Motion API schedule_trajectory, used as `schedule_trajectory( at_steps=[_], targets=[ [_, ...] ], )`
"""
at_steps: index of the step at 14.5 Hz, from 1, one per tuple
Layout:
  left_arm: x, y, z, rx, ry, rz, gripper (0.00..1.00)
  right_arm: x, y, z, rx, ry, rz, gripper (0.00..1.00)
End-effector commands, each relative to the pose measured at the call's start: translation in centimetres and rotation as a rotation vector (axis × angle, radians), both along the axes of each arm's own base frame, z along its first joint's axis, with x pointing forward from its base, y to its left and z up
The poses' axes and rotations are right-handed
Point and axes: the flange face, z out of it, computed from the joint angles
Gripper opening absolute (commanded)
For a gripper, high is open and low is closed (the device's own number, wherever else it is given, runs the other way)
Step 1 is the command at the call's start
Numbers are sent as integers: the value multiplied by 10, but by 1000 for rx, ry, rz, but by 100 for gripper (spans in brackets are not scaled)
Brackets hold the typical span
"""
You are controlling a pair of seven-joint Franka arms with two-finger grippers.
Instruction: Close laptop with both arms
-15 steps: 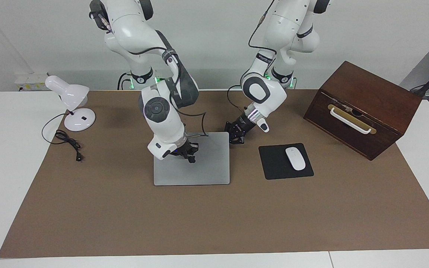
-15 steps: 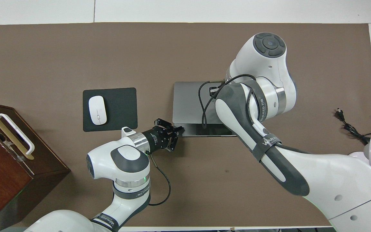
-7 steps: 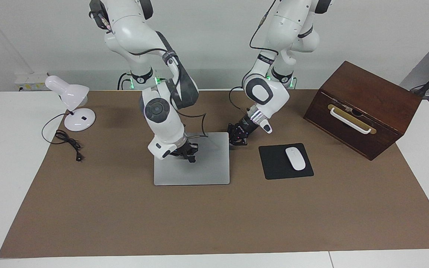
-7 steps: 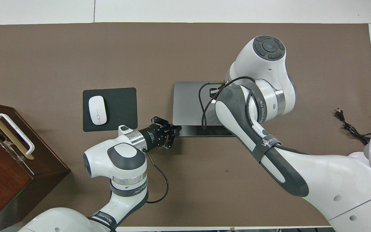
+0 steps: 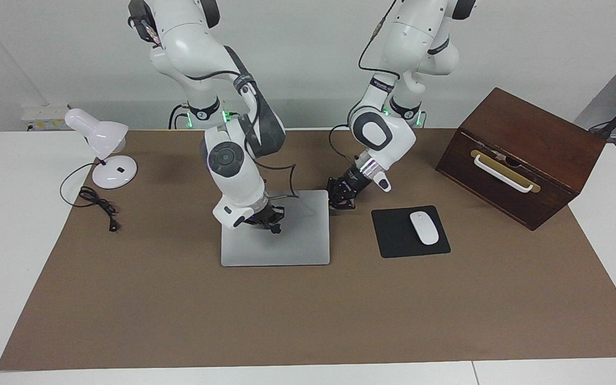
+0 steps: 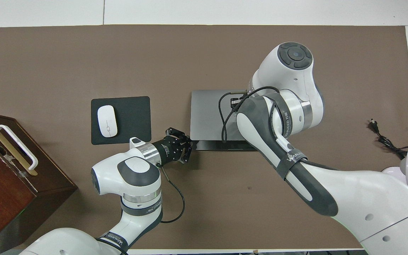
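At frame centre: laptop point(image 5: 286, 240), lid still partly open; right tool point(image 5: 270, 218) clenched upon it, left tool point(image 5: 341, 200) clenched at its corner. Even downward pressure advised.

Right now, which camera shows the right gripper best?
The facing view: the right gripper shows shut, low over the laptop lid. In the overhead view the right arm's own links cover it; only the lid around it shows.

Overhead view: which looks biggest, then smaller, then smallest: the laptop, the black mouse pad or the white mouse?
1. Laptop, though an arm covers part of it.
2. Mouse pad.
3. Mouse, lying on the pad.
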Motion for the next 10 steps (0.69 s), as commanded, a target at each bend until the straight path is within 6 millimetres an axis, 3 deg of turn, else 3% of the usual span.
schedule_trajectory(
  at_steps=[1,10],
  targets=[
    [2,16,-33,65,21,18,0,-7,-3,1,26,-2,0,0],
    [2,15,-33,65,21,16,0,-12,-3,-8,19,14,0,0]
  ],
)
